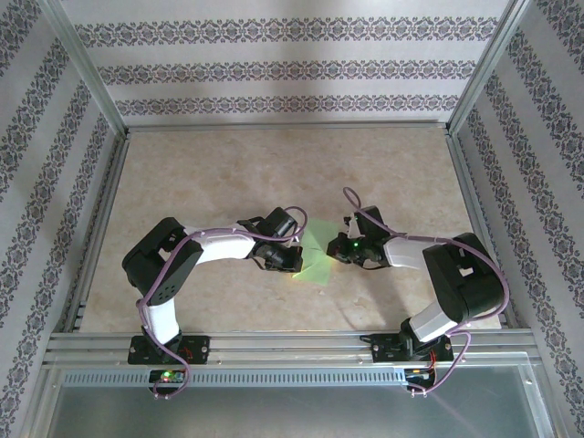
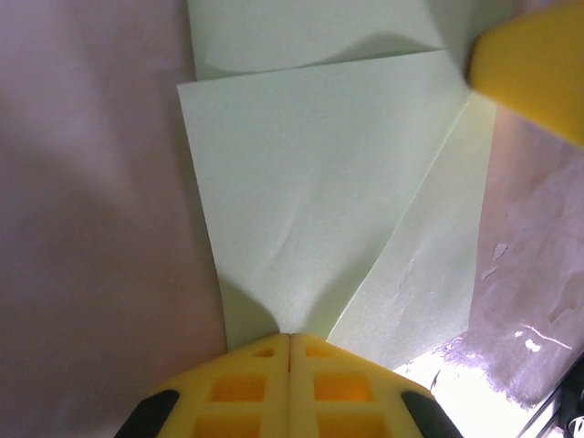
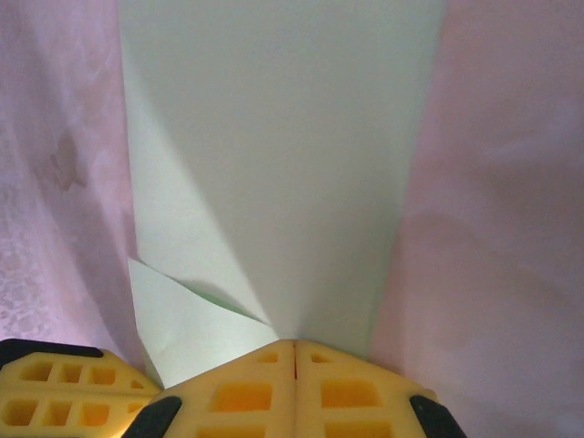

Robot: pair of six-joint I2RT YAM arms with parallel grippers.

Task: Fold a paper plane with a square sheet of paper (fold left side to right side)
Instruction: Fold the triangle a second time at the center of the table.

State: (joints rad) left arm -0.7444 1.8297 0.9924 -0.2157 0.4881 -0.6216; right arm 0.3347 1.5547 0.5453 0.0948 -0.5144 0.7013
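Observation:
The square sheet of paper (image 1: 316, 255) is light green, partly folded into angled layers, and lies at mid-table between my two grippers. My left gripper (image 1: 294, 261) meets it from the left. In the left wrist view its yellow fingertips (image 2: 290, 339) are shut, and a top flap of the paper (image 2: 310, 192) rises into them. My right gripper (image 1: 341, 248) meets it from the right. It is shut too (image 3: 294, 345), with a broad layer of the paper (image 3: 292, 155) narrowing into its tips above a small folded corner (image 3: 187, 328).
The beige tabletop (image 1: 274, 164) is ringed by a metal frame and patterned walls. A right-gripper finger (image 2: 534, 68) sits at the paper's far corner in the left wrist view. The left gripper's fingers (image 3: 55, 392) crowd the right wrist view's lower left.

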